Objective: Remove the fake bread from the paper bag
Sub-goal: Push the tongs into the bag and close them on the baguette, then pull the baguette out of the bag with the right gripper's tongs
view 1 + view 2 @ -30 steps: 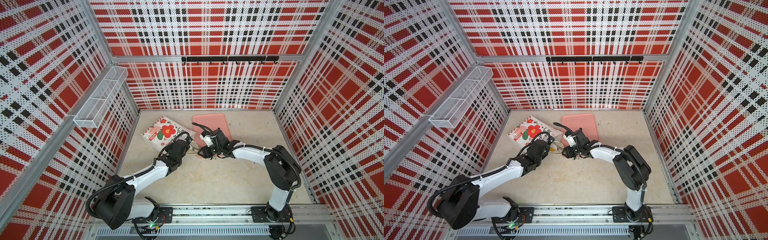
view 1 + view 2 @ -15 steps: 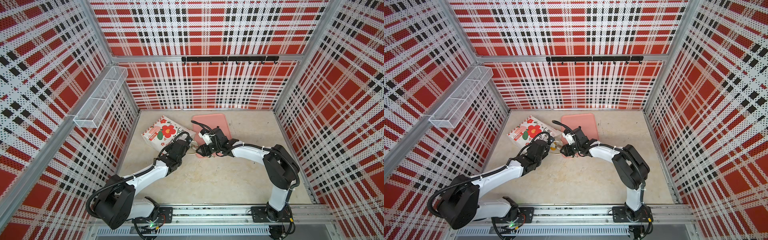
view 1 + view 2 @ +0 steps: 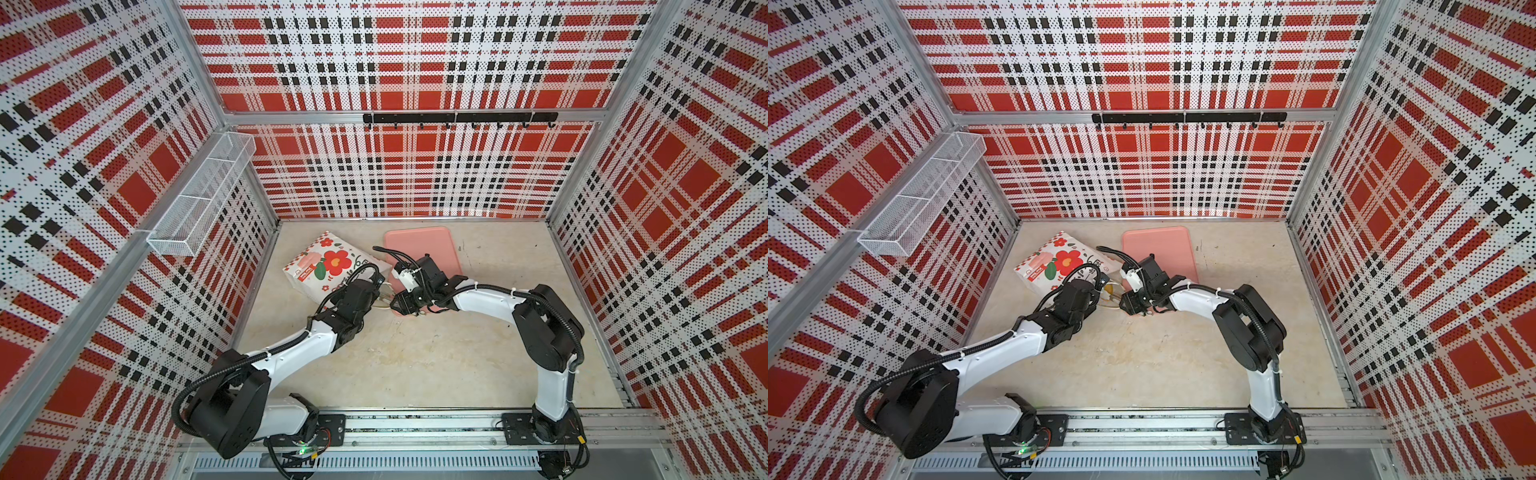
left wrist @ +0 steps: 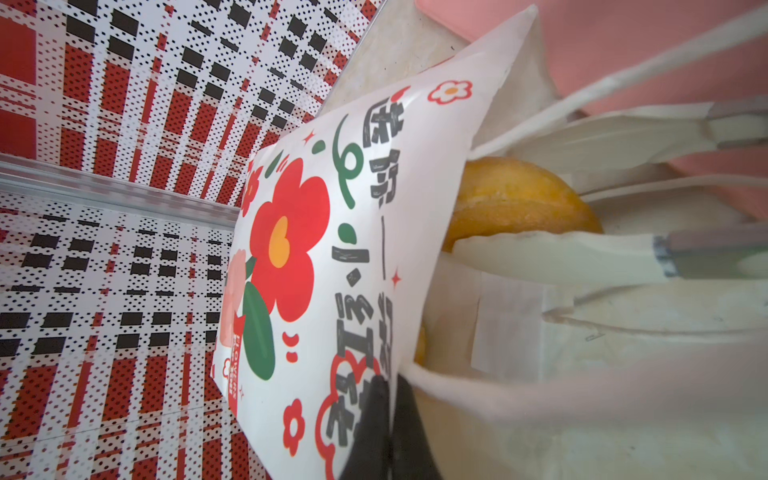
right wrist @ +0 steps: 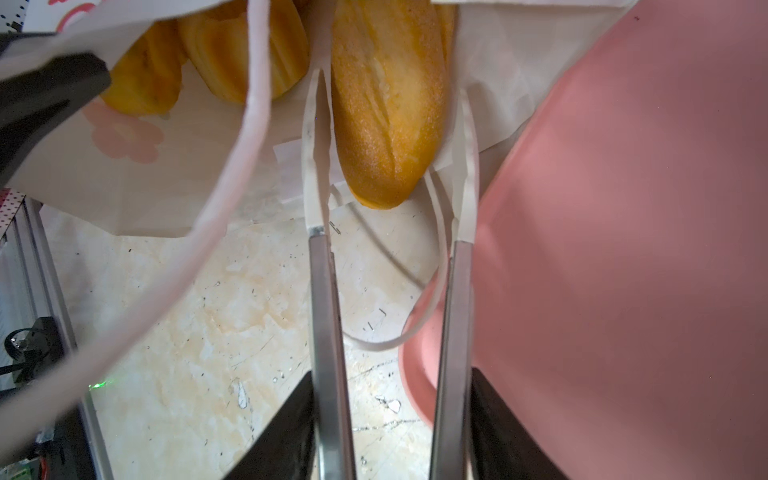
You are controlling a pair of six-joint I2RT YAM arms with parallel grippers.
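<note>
Left end effector (image 4: pixel 388 399), clamped shut on the rim of the paper bag (image 4: pixel 332 249) lying on the tabletop (image 5: pixel 208 311), props its mouth open so the right end effector (image 5: pixel 390 85), jaws half-spread, straddles the long loaf (image 5: pixel 386 133) protruding between them, apparently not yet gripped.

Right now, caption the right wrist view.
Right end effector flanking a long golden-brown toy loaf at the white paper bag's mouth.

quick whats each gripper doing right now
left gripper: shut on the paper bag rim
right gripper: open, fingers either side of the long loaf, no clear grip
</note>
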